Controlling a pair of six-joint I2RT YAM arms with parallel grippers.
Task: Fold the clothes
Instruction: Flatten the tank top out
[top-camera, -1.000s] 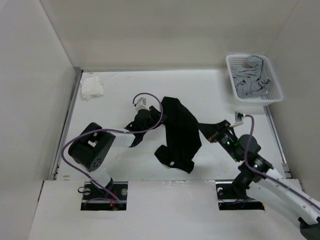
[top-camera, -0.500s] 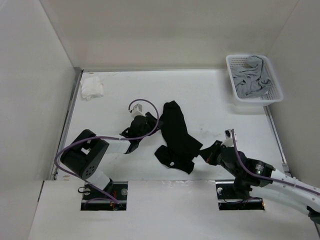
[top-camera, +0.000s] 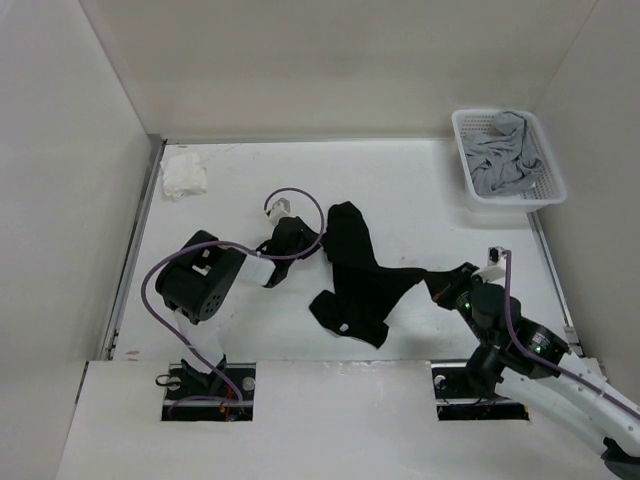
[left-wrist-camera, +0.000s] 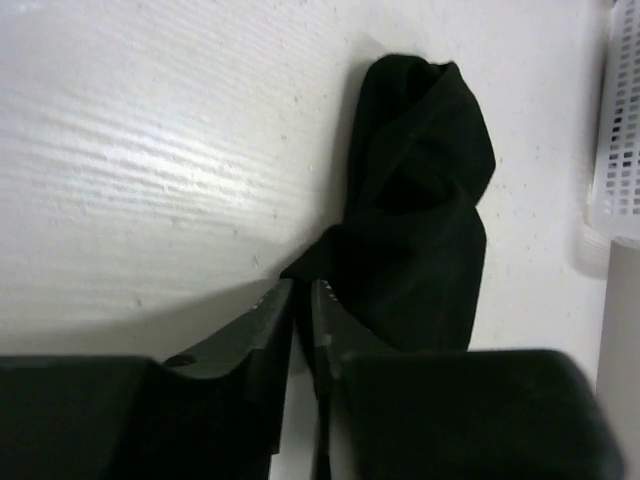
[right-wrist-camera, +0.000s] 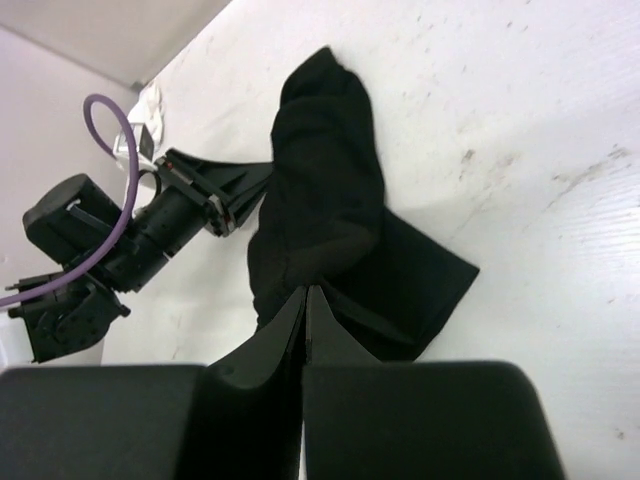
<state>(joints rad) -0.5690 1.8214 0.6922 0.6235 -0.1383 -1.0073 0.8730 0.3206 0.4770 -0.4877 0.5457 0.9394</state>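
Noted black shirt (top-camera: 355, 275) bunched on worktop (top-camera: 420, 190) centre. Found right jaws clamped on its 3 o'clock corner, left jaws nearly together at 10 o'clock edge; cannot tell if gripping. Confirm left pinch, then pull apart slowly, low, to flatten

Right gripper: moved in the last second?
Yes. The right gripper, shut on the black garment, has drawn back toward the table's near edge and slightly right, ending farther from the white basket.
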